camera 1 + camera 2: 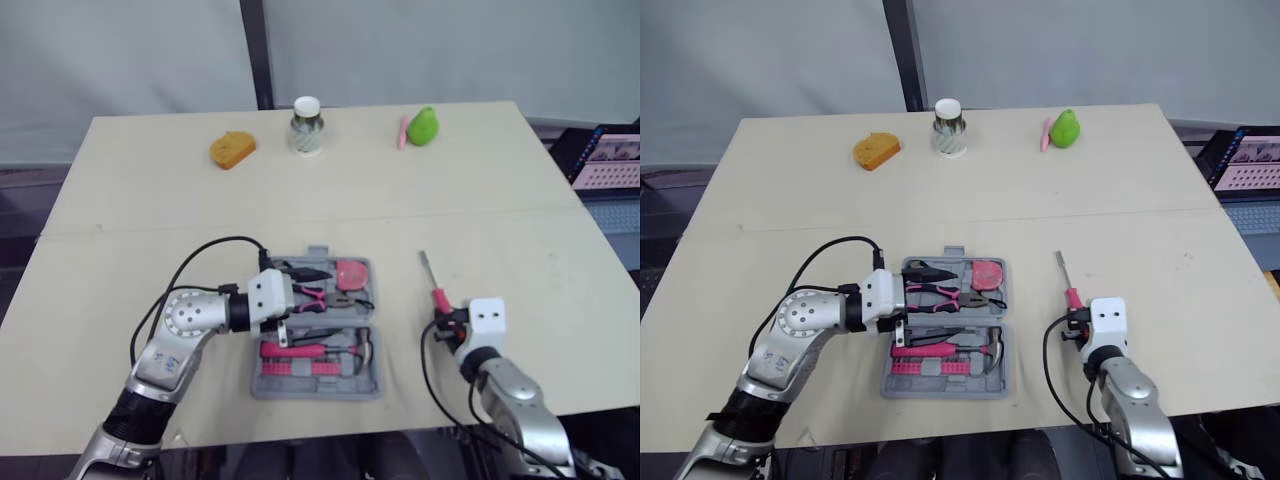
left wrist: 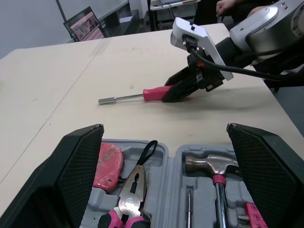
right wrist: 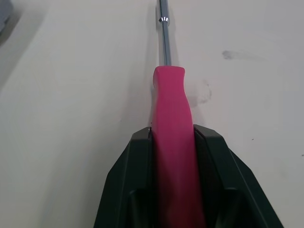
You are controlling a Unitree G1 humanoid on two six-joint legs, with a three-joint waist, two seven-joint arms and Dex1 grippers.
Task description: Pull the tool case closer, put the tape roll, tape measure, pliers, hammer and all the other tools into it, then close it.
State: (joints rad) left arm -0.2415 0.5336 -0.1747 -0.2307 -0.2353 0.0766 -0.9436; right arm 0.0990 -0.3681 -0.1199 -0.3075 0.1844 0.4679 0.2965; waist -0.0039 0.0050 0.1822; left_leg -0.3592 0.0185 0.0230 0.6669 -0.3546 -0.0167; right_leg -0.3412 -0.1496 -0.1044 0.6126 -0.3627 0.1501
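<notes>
One tool case (image 1: 270, 386) lies open and flat on the counter (image 1: 150, 200), near the robot's edge and a little left of the middle. In it I count one pair of pink-handled pliers (image 1: 316, 295), one pink tape measure (image 1: 352, 272), one hammer (image 2: 213, 166) and one row of pink bits (image 1: 300, 368). There is also a black tape roll at the far side. The pliers and tape measure sit in the far half, the hammer and bits in the near half.

One screwdriver (image 1: 438, 297) is outside the case, on the counter to its right and apart from it. Its metal shaft points away from the robot. The right tool (image 3: 173, 137) is clamped on its pink handle, one black finger on each side; the screwdriver appears to rest on the counter, though the contact is hard to judge.

The left tool (image 2: 165, 127) hangs over the left side of the case with its two fingers spread wide and gripping nothing. The pliers and hammer lie beneath the gap.

Four things are along the far edge: one orange sponge-like block (image 1: 232, 150), one white-lidded jar (image 1: 307, 126) and one green pear-shaped object (image 1: 424, 126) with one small pink object right beside it.
</notes>
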